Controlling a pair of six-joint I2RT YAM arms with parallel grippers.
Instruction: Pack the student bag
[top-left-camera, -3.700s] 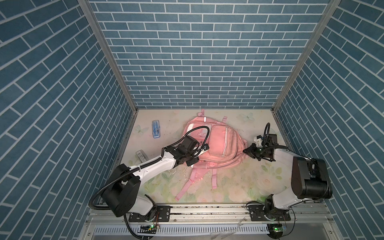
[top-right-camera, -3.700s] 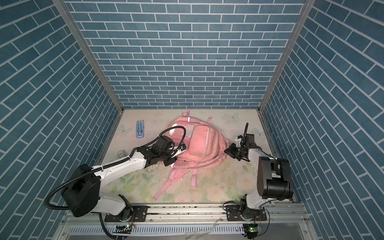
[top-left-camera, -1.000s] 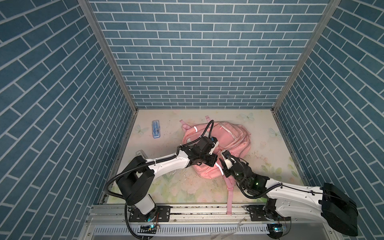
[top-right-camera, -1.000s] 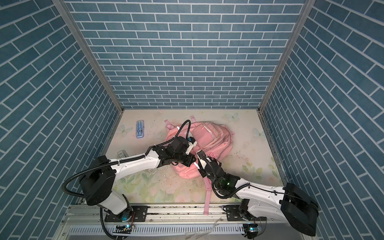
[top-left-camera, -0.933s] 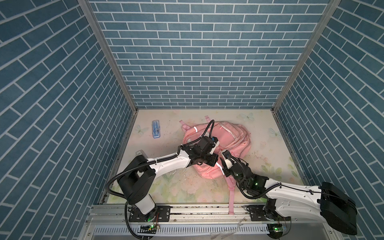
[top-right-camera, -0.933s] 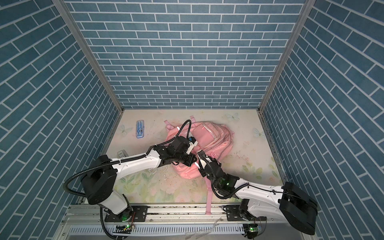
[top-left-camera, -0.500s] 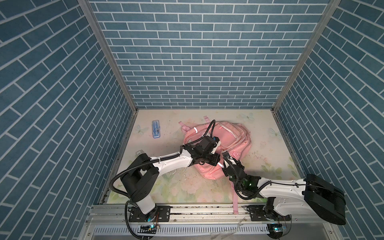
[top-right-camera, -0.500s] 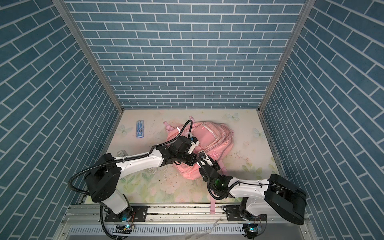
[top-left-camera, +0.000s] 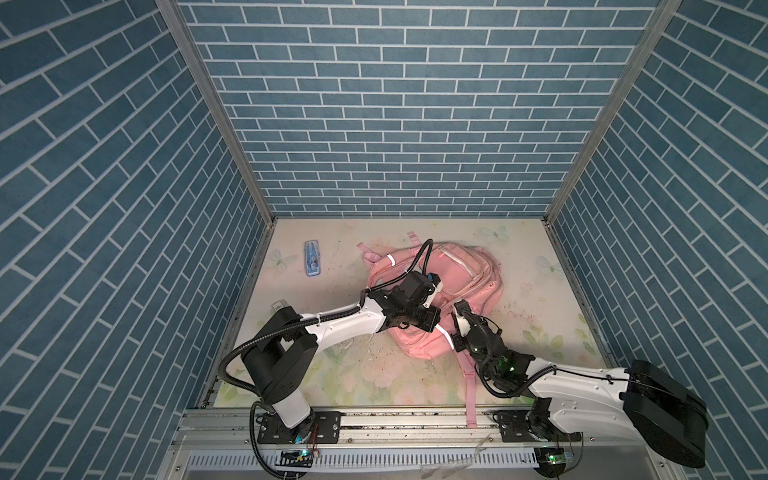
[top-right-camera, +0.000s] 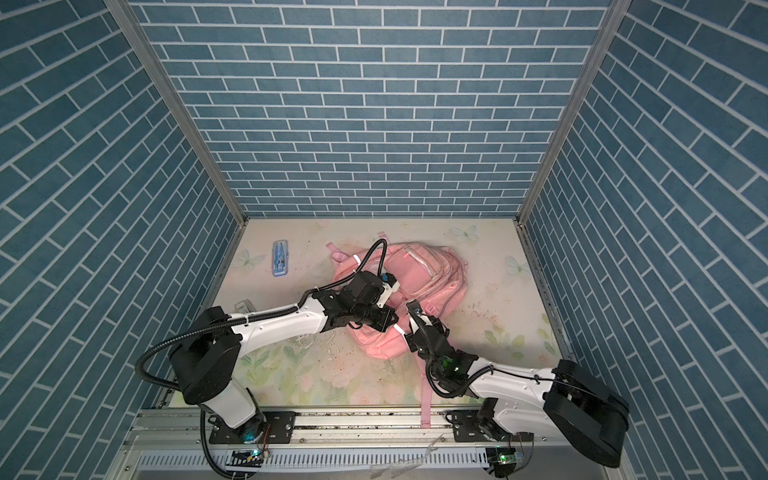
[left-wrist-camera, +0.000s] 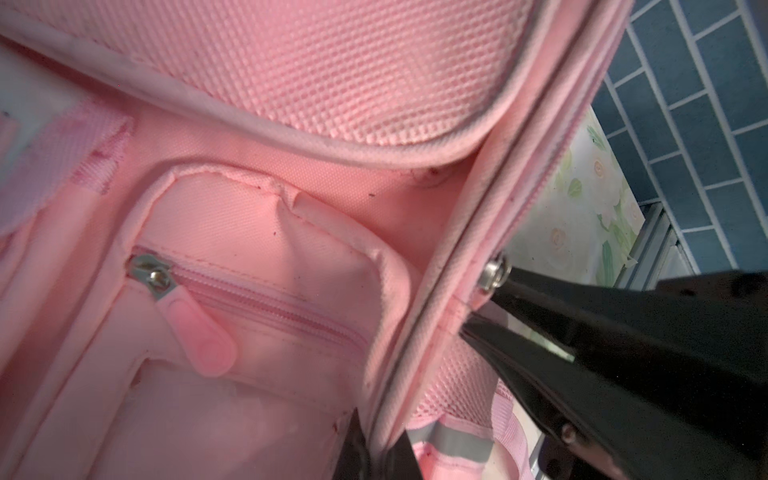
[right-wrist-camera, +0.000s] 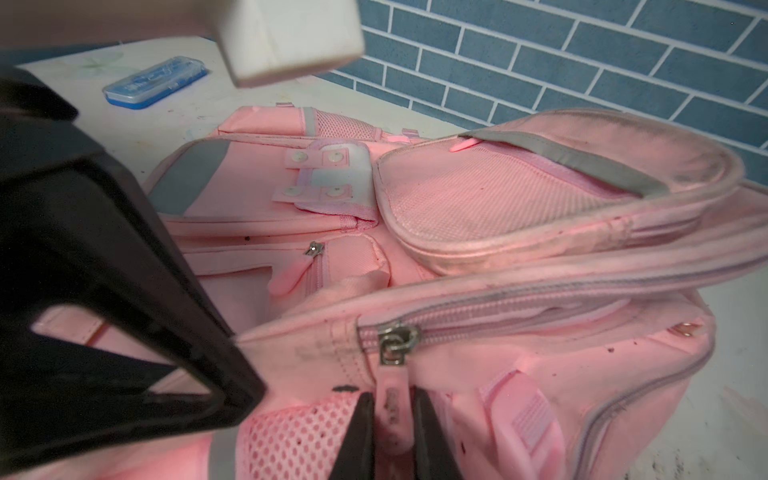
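The bag (top-left-camera: 469, 270) lies mid-surface (top-left-camera: 540, 316), between both arms. The left jaws are clamped on its piped rim. The right jaws, narrow, pinch the zip pull (right-wrist-camera: 390, 399). The slim pull could slip free, or the soft rim could give, so the bag drags instead of unzipping.
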